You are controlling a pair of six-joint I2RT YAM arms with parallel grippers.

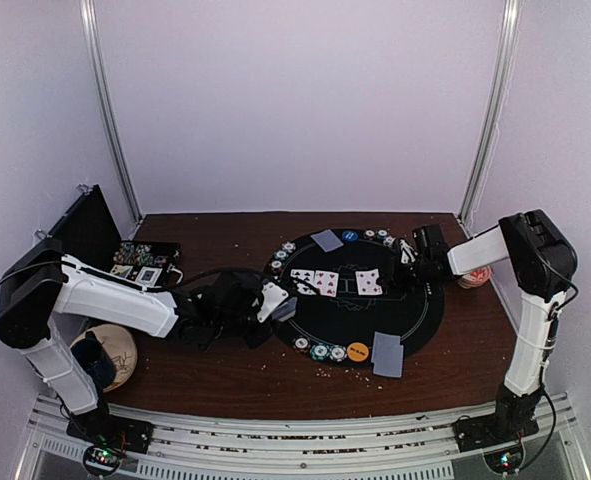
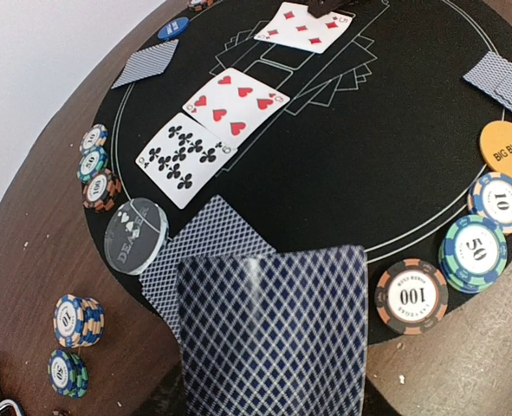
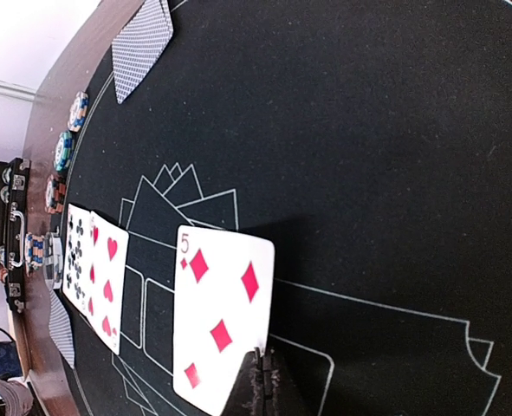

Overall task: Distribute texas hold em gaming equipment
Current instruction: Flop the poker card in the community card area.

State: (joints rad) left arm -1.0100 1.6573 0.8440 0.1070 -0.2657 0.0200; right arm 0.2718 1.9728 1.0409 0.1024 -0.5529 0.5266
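Texas hold'em layout on a round black mat (image 2: 368,156) laid on a dark wooden tabletop (image 1: 225,375). The left claw (image 1: 275,303) reaches to the mat's left rim and, judged from its wrist view, is clamped on a blue-backed card (image 2: 273,338). Its fingers are hidden, and whether it holds one card or several cannot be told. The held card hangs over a face-down card (image 2: 208,238) already lying at that seat, just beside the clear DEALER button (image 2: 136,234).

The right claw (image 3: 262,381) has its tips together at the near edge of the five of diamonds (image 3: 221,316). This card lies face up in a row with a heart card (image 2: 236,102) and a club card (image 2: 184,154).

Likely faults: a release made while tilted could slide the held card off the mat or knock the button. A multiple grip would deal an extra card. The right claw's closed tips could drag the five out of line.
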